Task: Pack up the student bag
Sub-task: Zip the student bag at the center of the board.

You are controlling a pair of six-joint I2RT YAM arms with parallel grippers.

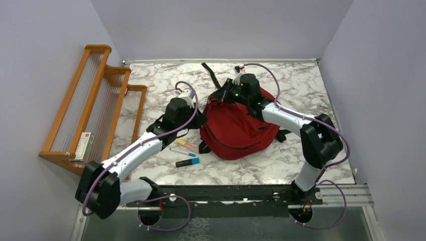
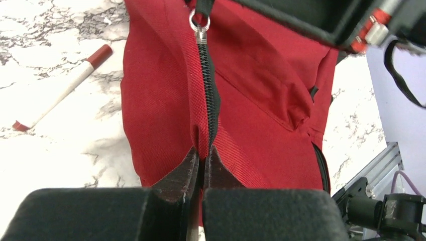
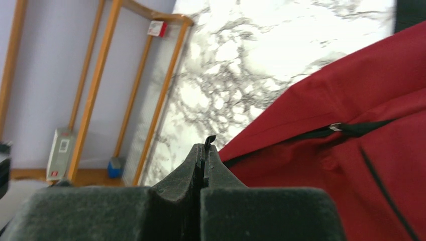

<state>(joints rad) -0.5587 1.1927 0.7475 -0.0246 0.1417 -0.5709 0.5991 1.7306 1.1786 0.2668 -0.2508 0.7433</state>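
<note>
The large red fabric backpack (image 1: 236,128) lies mid-table between the arms. The left gripper (image 2: 202,158) is clamped tight on a fold of its red cloth beside the black zipper (image 2: 207,75). The right gripper (image 3: 205,150) is pinched closed on a thin black tab (image 3: 209,139), probably a zipper pull. An uneven pull could slip the cloth free, jam it in the teeth, or drag the bag onto the coloured marker pens (image 1: 187,162).

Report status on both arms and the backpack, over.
Left gripper, jaws shut on red backpack at zipper seam. Right gripper, jaws shut on thin black tab. Markers loose beside bag, unpacked.
</note>
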